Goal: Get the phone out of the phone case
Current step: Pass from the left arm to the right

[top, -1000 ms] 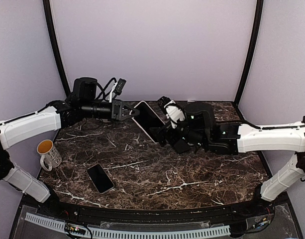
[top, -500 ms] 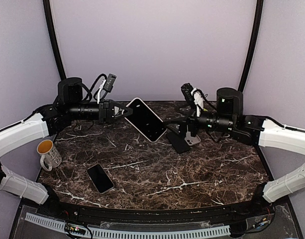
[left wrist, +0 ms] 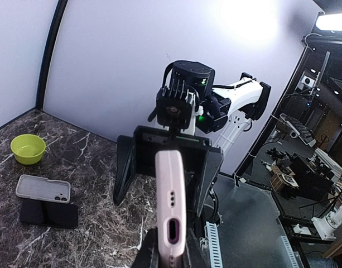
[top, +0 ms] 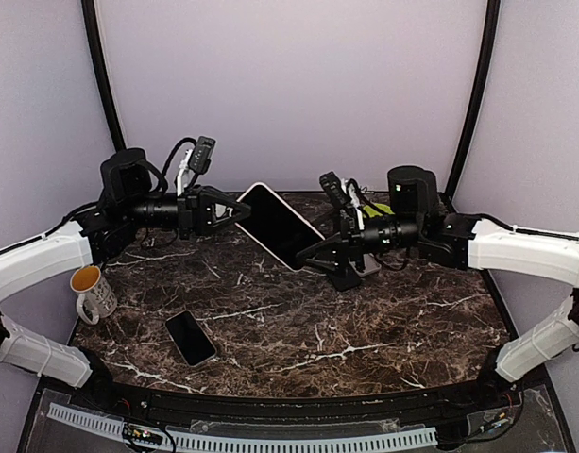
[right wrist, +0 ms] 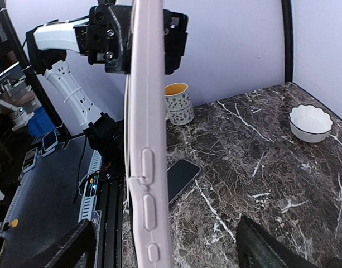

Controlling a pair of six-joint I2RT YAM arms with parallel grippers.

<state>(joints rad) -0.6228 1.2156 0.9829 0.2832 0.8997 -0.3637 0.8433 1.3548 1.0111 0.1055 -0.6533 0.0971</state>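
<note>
The main risk is a slip. The left gripper is clamped on just one end of the phone case, so the whole length hangs out unsupported. Any push or pull at the far end could lever it around in the fingers or work it loose, dropping it onto the marble table. The second risk is a bad bite. The right gripper sits with its fingers spread wide at the free end. If it closes on the case rim instead of getting purchase on the phone itself, both arms hold the shell and nothing separates. The target is also thin (edge-on in both wrist views), so a small misalignment would make the fingers miss or skid off.

The cased phone is held in the air above the table, at the middle of the top view. Its long axis runs from the upper left, where it is gripped, down to the lower right towards the right gripper. The dark screen faces up and forward. The port end appears to be the gripped one.
</note>
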